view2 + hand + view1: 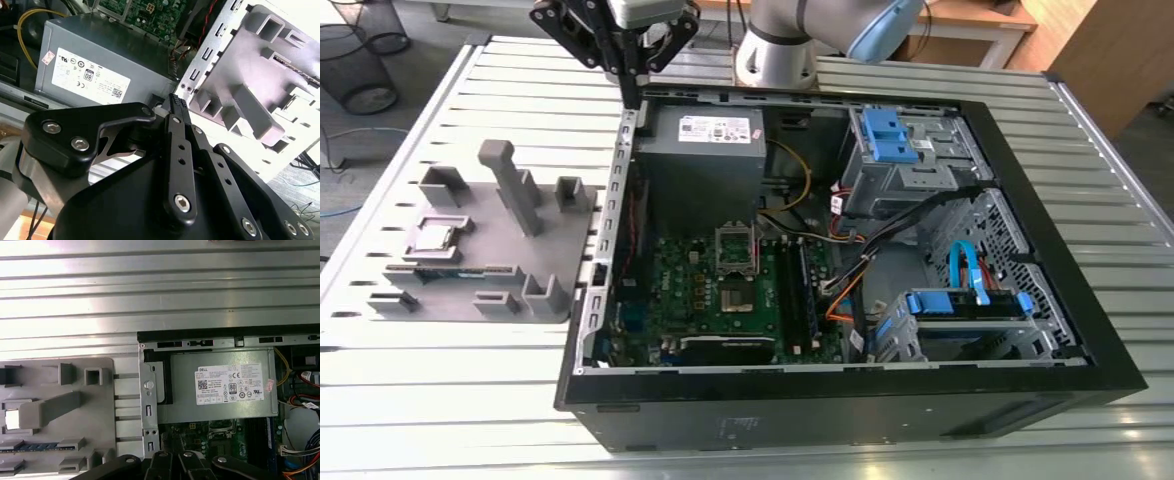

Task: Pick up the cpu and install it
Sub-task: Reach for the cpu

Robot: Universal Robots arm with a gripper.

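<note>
The cpu (432, 237) is a small silver square lying in a pocket of the grey fixture block (480, 215) at the exterior view's left, outside the computer case. In the first wrist view the cpu (11, 419) shines bright beside a grey post. My gripper (634, 92) hangs high above the case's back left corner, well away from the cpu, shut with nothing between its fingers. The second wrist view has the gripper (175, 101) with its black fingers pressed together. The open socket (735, 250) sits on the green motherboard (707, 300) inside the case.
The black case (854, 400) lies open on a ribbed metal table (454, 400). A grey power supply (700, 150), blue drive cages (894, 140) and loose cables (854, 270) crowd the case. A memory stick (37, 446) lies in the fixture, and upright grey posts (507, 180) stand near the cpu.
</note>
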